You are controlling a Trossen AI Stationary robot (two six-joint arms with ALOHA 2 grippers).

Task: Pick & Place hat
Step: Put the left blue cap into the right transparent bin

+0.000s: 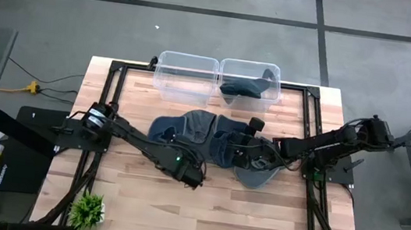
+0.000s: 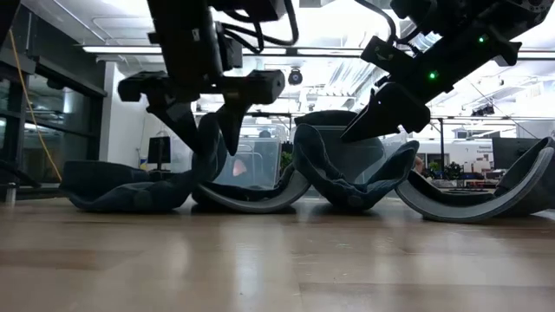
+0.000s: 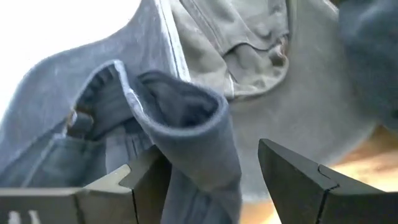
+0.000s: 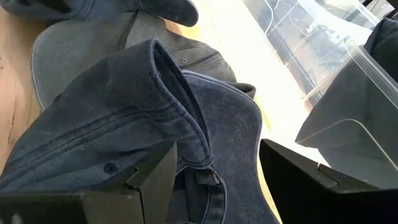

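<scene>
Several dark blue caps lie in a heap on the middle of the wooden table, some upside down on their crowns. My left gripper is at the heap's near-left side, open, with a raised fold of a cap between its fingers. My right gripper is at the heap's right side, open, astride the folded rim of another cap. One more dark cap lies in the right clear bin. My left gripper has the cap's fold lying against the inner side of one finger; the other finger stands clear of it. The fingers come from above. My right gripper has the cap's folded rim next to one finger; whether they touch I cannot tell.
Two clear plastic bins stand side by side at the table's far edge. A small green plant sits at the near-left corner. Bare wood stretches along the near side. A black frame edges the table.
</scene>
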